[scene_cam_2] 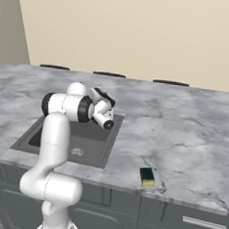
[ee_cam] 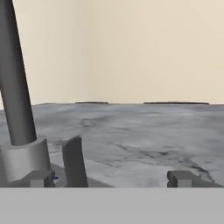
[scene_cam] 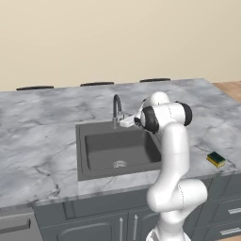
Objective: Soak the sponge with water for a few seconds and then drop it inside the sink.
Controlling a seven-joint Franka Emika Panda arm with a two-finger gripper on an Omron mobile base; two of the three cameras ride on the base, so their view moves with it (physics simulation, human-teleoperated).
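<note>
I see a grey marbled stone worktop (scene_cam: 42, 141) stretching across the kitchen, with a plain beige wall (scene_cam: 117, 37) behind it. Left of the worktop's middle sits the square dark grey recessed sink (scene_cam: 117, 149), a round metal drain (scene_cam: 120, 164) in its floor. At the sink's back rim stands a curved dark gooseneck faucet (scene_cam: 116, 109); in the hand view its thick dark stem (ee_cam: 17, 87) rises from a grey collar at the left, with a small dark lever (ee_cam: 74, 161) just beside it. My white arm (scene_cam: 172, 155) rises from the worktop's front edge and bends over the sink's back right corner. The gripper (ee_cam: 109, 178) hovers close to the faucet base, its two small dark fingers (ee_cam: 180, 178) set wide apart and holding nothing. Further right, near the front edge of the worktop and well apart from the sink, lies the small rectangular yellow sponge with a dark green top layer (scene_cam: 216, 159), flat on the stone with its green side up. In the right base view the sponge (scene_cam_2: 147, 176) sits just inside that front edge.
</note>
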